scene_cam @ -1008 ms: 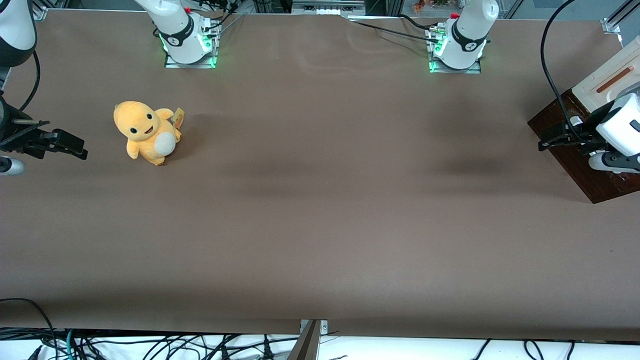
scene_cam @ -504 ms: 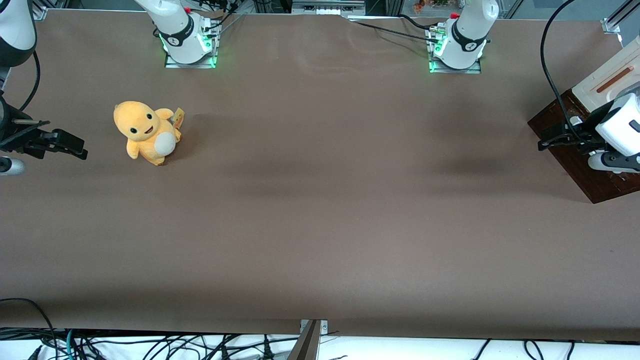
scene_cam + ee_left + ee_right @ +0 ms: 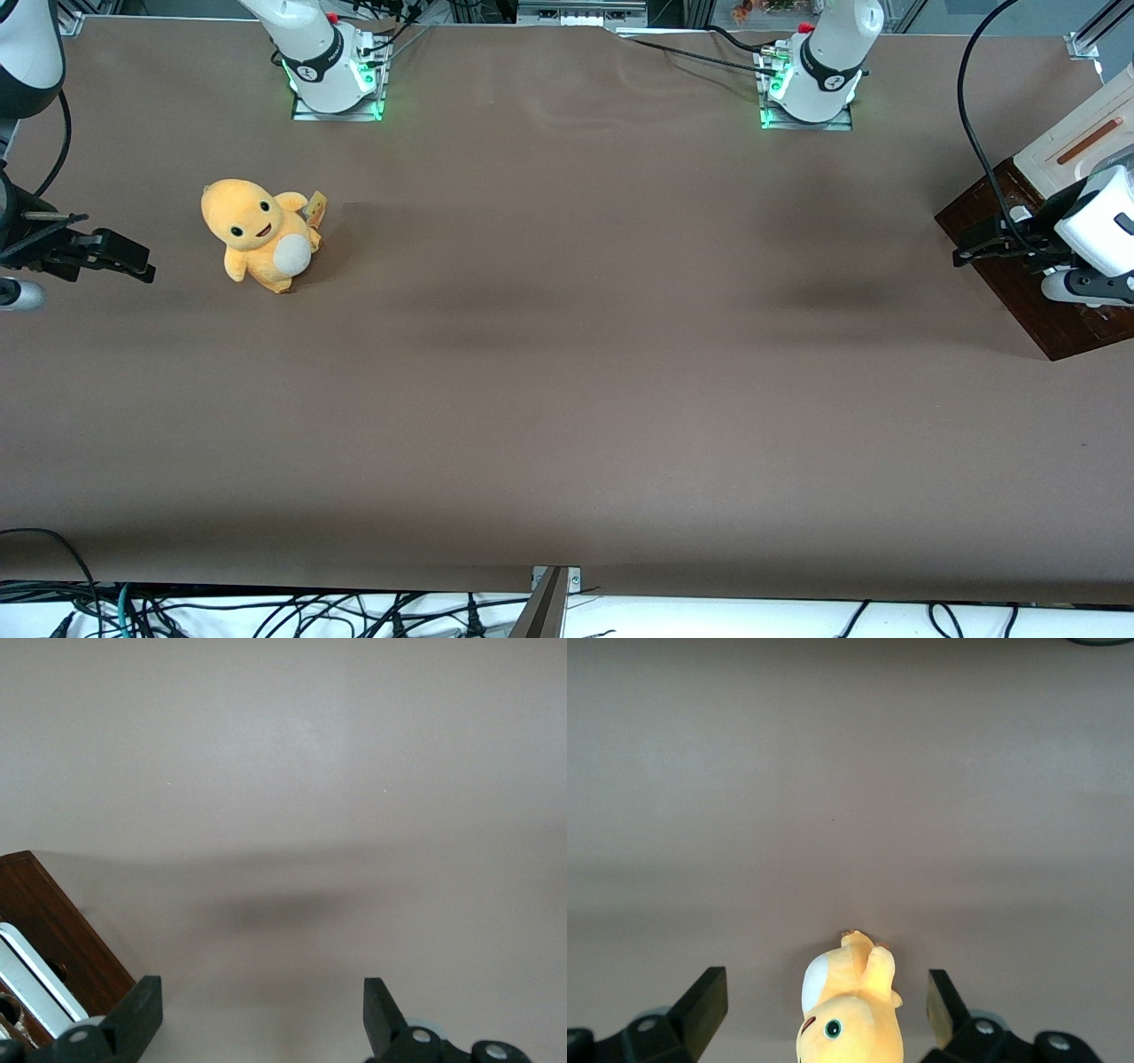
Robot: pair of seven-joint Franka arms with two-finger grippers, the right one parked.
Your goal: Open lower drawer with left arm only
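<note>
The gripper (image 3: 967, 249) hangs wide open over the lower drawer (image 3: 1019, 283) at the bench's edge. It holds nothing — probably lining up on the white handle (image 3: 31, 979).

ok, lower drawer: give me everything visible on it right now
The lower drawer is a dark brown, wood-look piece at the working arm's end of the table, set at an angle, under a cream-white upper part with a reddish-brown strip. The wrist view shows its white bar handle. No pale inside shows. The left arm's gripper hangs over its front edge, fingers open, gripping nothing.
</note>
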